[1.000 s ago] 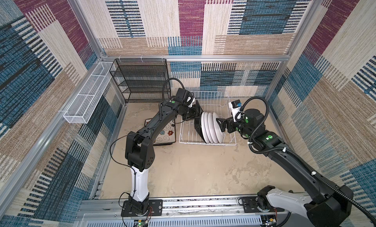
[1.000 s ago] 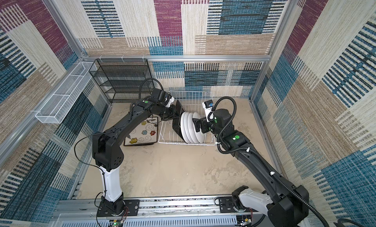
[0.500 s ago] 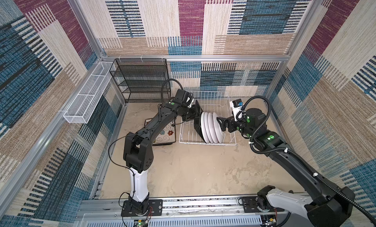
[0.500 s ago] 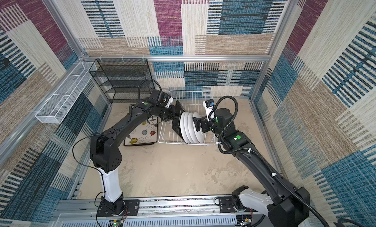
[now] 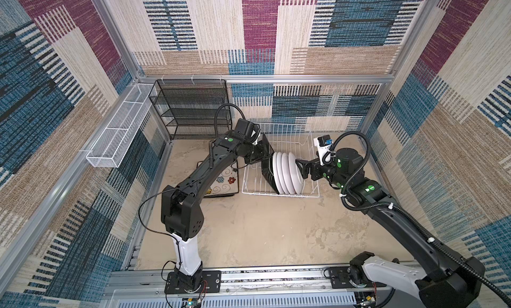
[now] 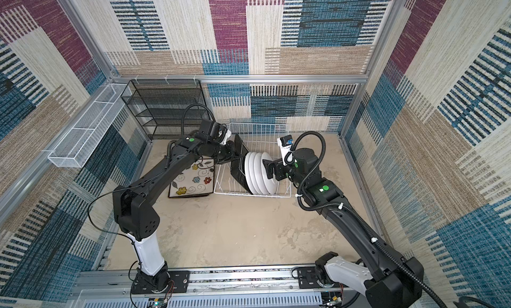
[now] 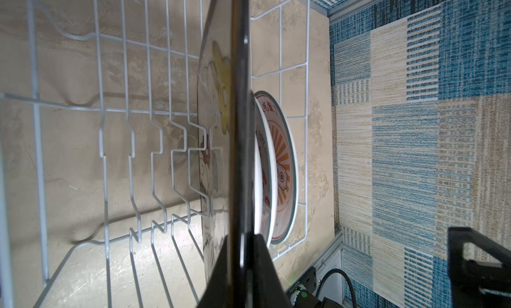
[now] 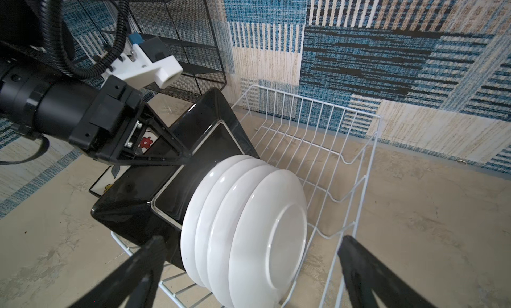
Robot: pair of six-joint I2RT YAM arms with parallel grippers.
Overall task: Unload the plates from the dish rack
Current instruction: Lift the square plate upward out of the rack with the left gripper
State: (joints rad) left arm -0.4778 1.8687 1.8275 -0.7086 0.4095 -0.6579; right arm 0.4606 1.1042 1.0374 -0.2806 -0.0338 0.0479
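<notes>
The white wire dish rack point(image 5: 312, 194) point(image 6: 284, 195) stands at the back middle in both top views. A black-backed square plate point(image 5: 267, 169) point(image 8: 132, 210) stands tilted on edge in it, flowered face point(image 7: 214, 143) turned away from several round white plates point(image 5: 289, 172) point(image 6: 258, 174) point(image 8: 249, 223) beside it. My left gripper point(image 5: 262, 156) point(image 7: 240, 254) is shut on that square plate's edge. The right gripper point(image 5: 302, 169) point(image 8: 251, 241) hangs open just off the outermost round plate's back, one finger on each side. Another square plate point(image 6: 193, 179) lies face up on the table left of the rack.
A black mesh shelf unit point(image 5: 193, 110) stands against the back wall left of the rack. A long white mesh basket point(image 5: 119, 135) hangs on the left wall. The back wall rises close behind the rack. Bare table point(image 5: 262, 232) lies in front.
My left arm has shifted slightly to the left, still clamped on the square plate in the rack. The right gripper has stayed open by the round plates.
</notes>
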